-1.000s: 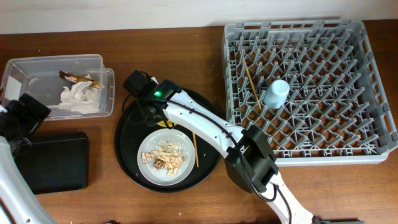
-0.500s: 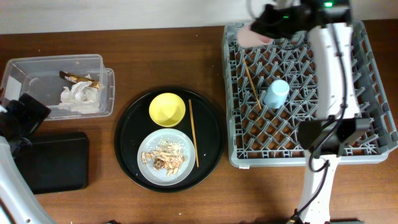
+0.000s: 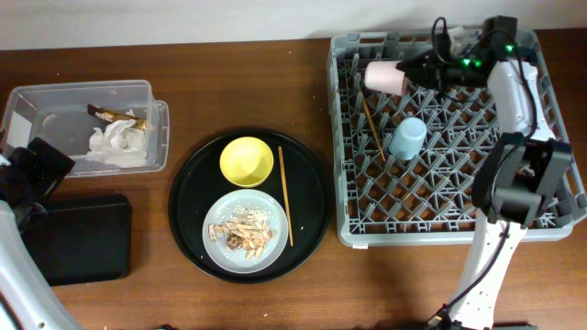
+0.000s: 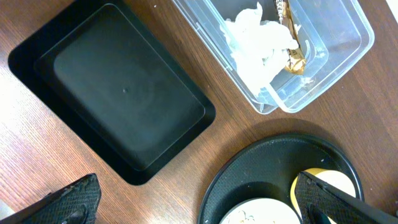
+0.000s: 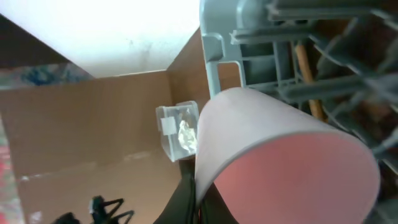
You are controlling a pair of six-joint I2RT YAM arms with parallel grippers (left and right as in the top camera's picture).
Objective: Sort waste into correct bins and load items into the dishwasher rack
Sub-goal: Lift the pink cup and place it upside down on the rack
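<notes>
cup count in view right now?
2. The pink cup is in the right gripper, over the dishwasher rack's far left corner; the light blue cup sits inside the rack. None looks hidden.

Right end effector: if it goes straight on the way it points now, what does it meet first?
The right end effector holds the pink cup. Beyond the cup, it would probably meet the side wall of the dishwasher rack, though its height is unclear.

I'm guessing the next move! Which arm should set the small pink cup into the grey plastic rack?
Right: its gripper holds the small pink cup above the grey rack. The left gripper is far away, near the flat black tray.
</notes>
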